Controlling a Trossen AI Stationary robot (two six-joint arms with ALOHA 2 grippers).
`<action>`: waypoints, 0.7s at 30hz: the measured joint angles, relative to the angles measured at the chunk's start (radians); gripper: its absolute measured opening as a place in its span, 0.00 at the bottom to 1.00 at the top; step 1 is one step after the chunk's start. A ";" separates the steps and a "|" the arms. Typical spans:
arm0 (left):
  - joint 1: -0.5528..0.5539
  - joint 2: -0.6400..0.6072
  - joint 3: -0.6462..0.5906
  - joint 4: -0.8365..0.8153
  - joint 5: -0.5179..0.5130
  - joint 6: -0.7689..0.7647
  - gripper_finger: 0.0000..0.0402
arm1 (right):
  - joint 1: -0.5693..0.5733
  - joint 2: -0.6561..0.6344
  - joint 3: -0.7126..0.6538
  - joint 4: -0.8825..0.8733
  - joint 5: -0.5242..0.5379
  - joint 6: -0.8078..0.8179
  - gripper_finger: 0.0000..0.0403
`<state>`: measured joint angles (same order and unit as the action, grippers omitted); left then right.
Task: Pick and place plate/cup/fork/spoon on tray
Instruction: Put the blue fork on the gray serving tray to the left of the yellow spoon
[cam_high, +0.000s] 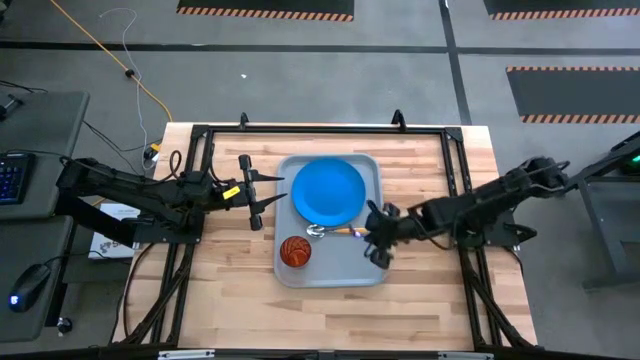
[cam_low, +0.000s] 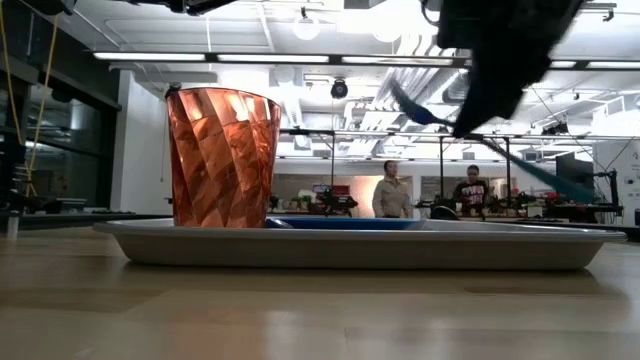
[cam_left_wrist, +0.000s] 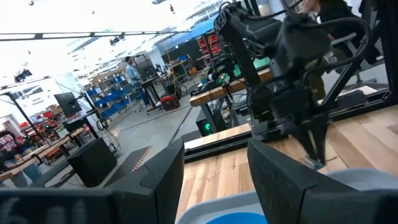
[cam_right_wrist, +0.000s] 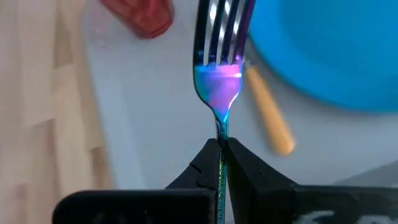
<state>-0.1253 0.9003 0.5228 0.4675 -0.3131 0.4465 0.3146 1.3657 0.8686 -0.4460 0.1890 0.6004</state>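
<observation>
Your right hand (cam_right_wrist: 221, 146) is clamped on the fork (cam_right_wrist: 219, 68) at its thin neck; it's light, stiff, slick metal, so hold it firm over the tray (cam_high: 371, 268); left hand (cam_high: 262, 198) waits w/ fingers apart.

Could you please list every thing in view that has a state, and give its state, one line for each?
plate: lying flat in the tray.
cup: upright in the tray.
spoon: lying in the tray beside the plate.
fork: held above the tray, tines forward.
tray: resting on the table.
right claw: shut on the fork's handle.
left claw: open, empty, beside the tray.
</observation>
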 joint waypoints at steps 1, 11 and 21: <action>0.000 0.000 0.000 0.000 0.000 0.000 0.42 | -0.017 0.010 0.019 -0.016 -0.002 -0.041 0.00; 0.000 0.000 0.000 -0.012 0.000 -0.020 0.42 | -0.050 0.265 0.290 -0.218 0.000 -0.335 0.00; 0.000 0.000 0.000 -0.022 0.000 -0.027 0.42 | -0.055 0.477 0.406 -0.220 -0.036 -0.457 0.00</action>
<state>-0.1253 0.9005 0.5228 0.4458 -0.3134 0.4198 0.2591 1.8427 1.2749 -0.6656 0.1531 0.1434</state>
